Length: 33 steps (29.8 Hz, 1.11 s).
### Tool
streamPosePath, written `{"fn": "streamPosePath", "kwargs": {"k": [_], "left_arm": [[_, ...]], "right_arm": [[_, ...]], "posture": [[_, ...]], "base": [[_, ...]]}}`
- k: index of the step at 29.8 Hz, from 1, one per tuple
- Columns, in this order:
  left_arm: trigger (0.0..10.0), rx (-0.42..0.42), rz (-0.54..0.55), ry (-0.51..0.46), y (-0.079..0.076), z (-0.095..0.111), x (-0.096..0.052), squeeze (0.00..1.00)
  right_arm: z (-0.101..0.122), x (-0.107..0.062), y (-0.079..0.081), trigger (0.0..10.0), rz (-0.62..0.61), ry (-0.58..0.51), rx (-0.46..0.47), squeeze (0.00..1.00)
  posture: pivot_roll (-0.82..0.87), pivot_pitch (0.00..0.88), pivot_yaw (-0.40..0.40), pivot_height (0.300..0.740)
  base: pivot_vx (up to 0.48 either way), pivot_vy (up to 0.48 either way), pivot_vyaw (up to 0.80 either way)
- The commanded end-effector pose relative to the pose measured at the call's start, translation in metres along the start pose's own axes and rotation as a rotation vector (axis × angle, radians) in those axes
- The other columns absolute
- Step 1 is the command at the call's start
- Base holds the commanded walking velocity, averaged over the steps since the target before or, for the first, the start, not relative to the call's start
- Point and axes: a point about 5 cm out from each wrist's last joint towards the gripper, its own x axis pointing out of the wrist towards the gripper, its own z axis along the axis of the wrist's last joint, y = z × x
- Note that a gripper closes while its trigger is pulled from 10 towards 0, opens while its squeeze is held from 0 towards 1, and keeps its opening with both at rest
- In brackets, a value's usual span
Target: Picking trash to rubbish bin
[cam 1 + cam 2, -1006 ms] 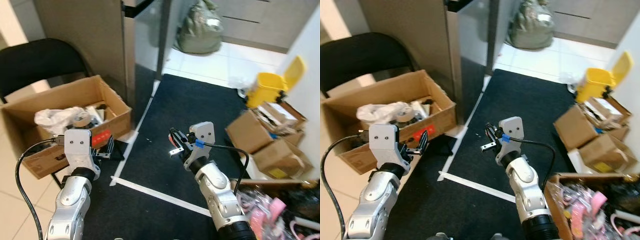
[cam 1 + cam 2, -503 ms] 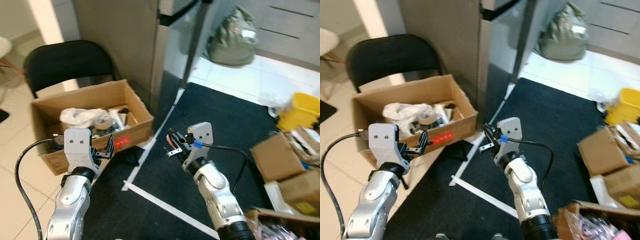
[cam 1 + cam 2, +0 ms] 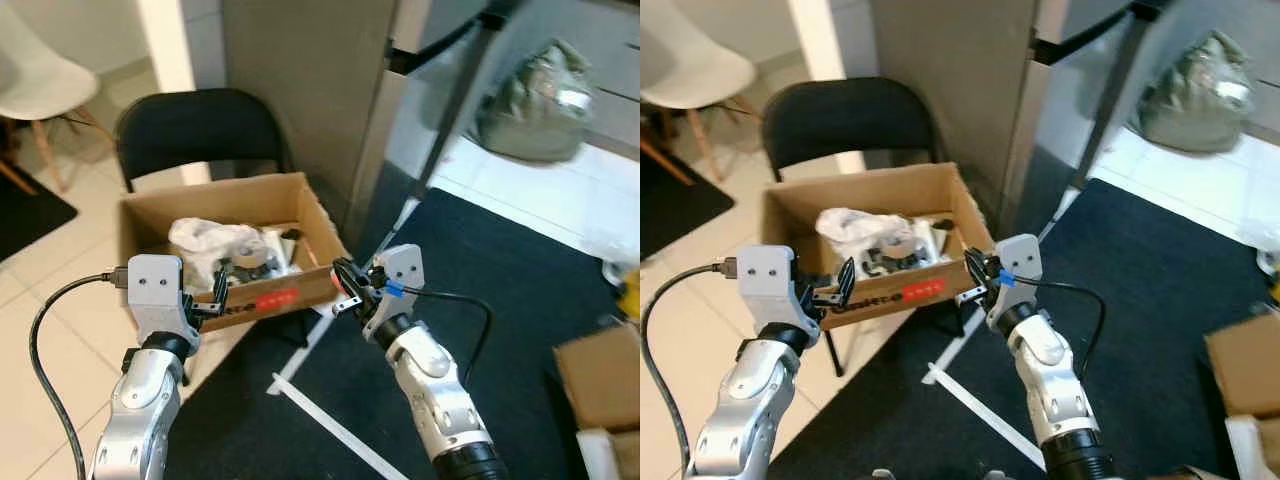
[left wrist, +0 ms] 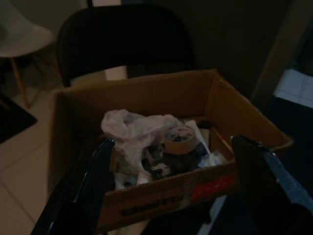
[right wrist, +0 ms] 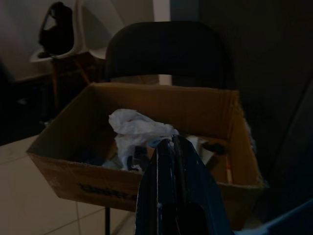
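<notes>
Cardboard box [image 3: 300, 290] of rubbish rests on the seat of a black folding chair [image 3: 200, 130], open at the top, with a red label on the side facing the robot. Crumpled white plastic bag [image 3: 205, 238] lies at about 9 o'clock inside the box, a roll of tape [image 4: 178, 135] just beside it toward the centre, and darker scraps fill the space around them; what those scraps are cannot be made out.

Left gripper [image 3: 217, 300] hovers close to the box's near wall at roughly 7 o'clock from the box's centre, its two black fingers [image 4: 95, 169] spread well apart, framing the box in the left wrist view. Right gripper [image 3: 342, 283] hangs near the box's near corner at about 4 o'clock, its fingers [image 5: 171, 166] pressed together with nothing visible between them.

Grey cabinet [image 3: 310, 80] stands at 1 o'clock behind the chair. Dark carpet [image 3: 500, 270] marked with a white tape line [image 3: 330, 430] covers the floor at 4 o'clock. Stuffed olive bag [image 3: 545, 105] sits on pale tiles at 2 o'clock. White chair [image 3: 40, 80] stands at 10 o'clock.
</notes>
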Motion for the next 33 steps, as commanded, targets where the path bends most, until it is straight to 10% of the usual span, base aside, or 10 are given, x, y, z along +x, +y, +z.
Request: {"fn": "streamPosePath", "kwargs": {"k": [1,33], "left_arm": [[10.0,-0.004,-0.008,0.022,-0.0025,-0.0042,-0.0012,0.00],[10.0,-0.003,-0.013,0.020,-0.0018,-0.0052,0.0003,0.00]], "right_arm": [[-0.0044,-0.0046,-0.0032,10.0,-0.014,0.017,-0.002,0.00],[-0.0041,-0.0012,-0.0050,10.0,-0.033,0.008,0.040,0.00]], "posture": [[0.07,0.121,-0.043,0.740],[0.07,0.108,-0.048,0.740]], "base": [[0.274,0.000,0.45],[0.272,0.000,0.04]]}}
